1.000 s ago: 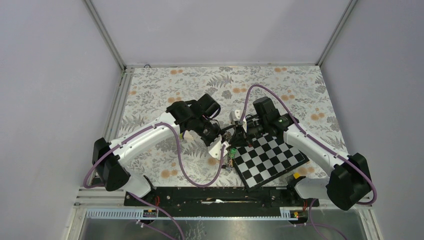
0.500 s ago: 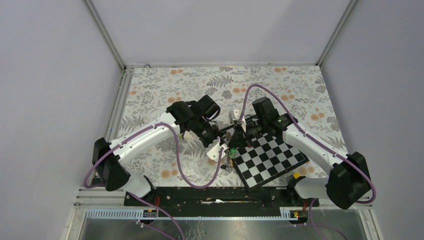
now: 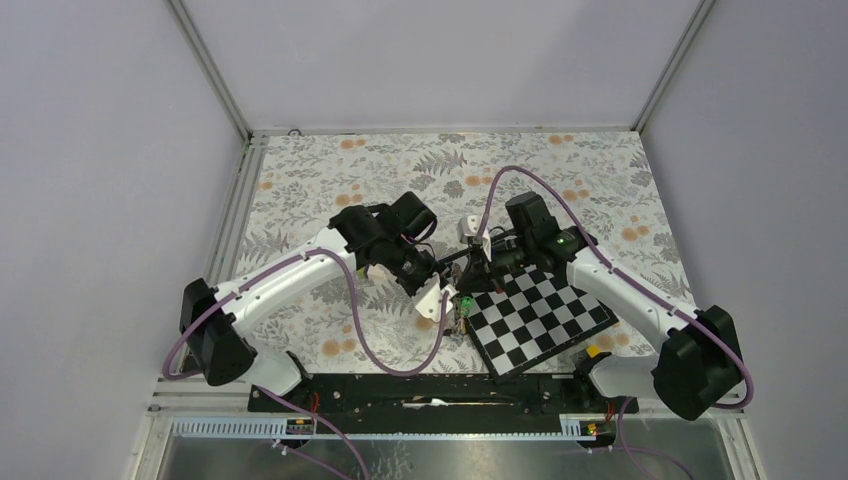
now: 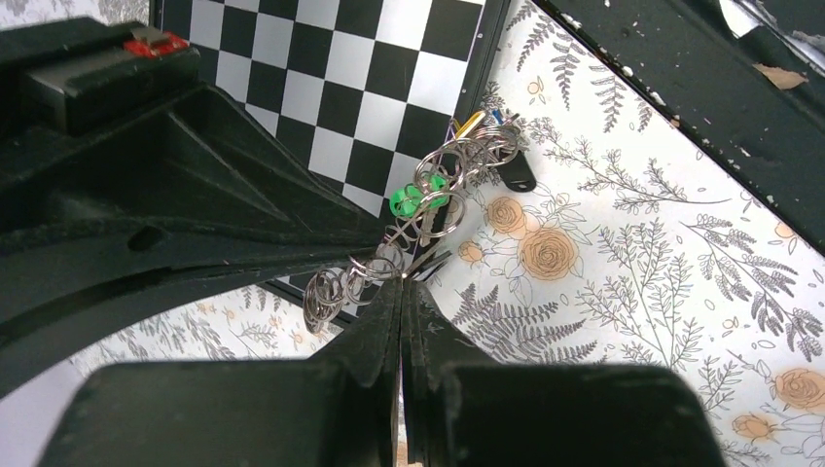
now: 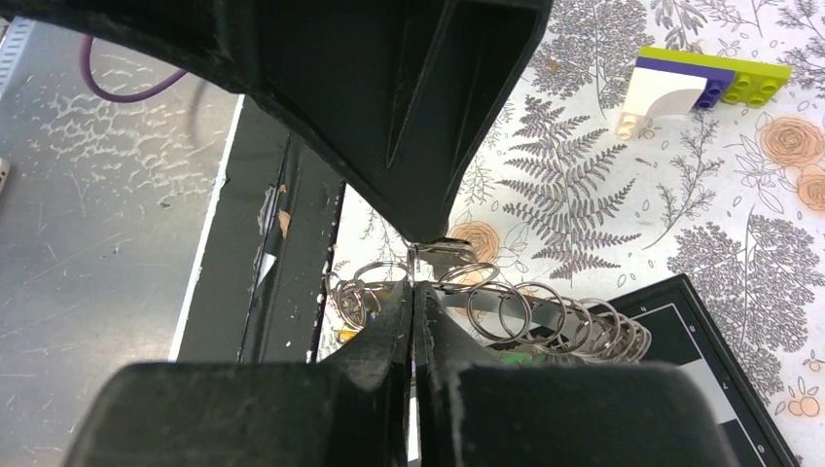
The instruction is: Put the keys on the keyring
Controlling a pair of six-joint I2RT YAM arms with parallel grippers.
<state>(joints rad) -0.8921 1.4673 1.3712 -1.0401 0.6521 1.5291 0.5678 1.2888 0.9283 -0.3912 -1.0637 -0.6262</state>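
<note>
The keyring shows as a stretched coil of grey metal loops held above the table between both grippers. My left gripper is shut on one loop, and it also shows in the top view. My right gripper is shut on another loop of the keyring, facing the left one. A green-headed key hangs among the loops. The black-headed key and the yellow and blue keys hang at the coil's far end, over the table beside the board's edge.
A tilted black-and-white chessboard lies under and to the right of the grippers on the flowered table. A lime-and-white wedge lies on the table near the left gripper. The black base rail runs along the near edge.
Both grippers stay shut on the keyring. The left arm has drawn slightly back to the left, and the hanging keys have barely shifted.
</note>
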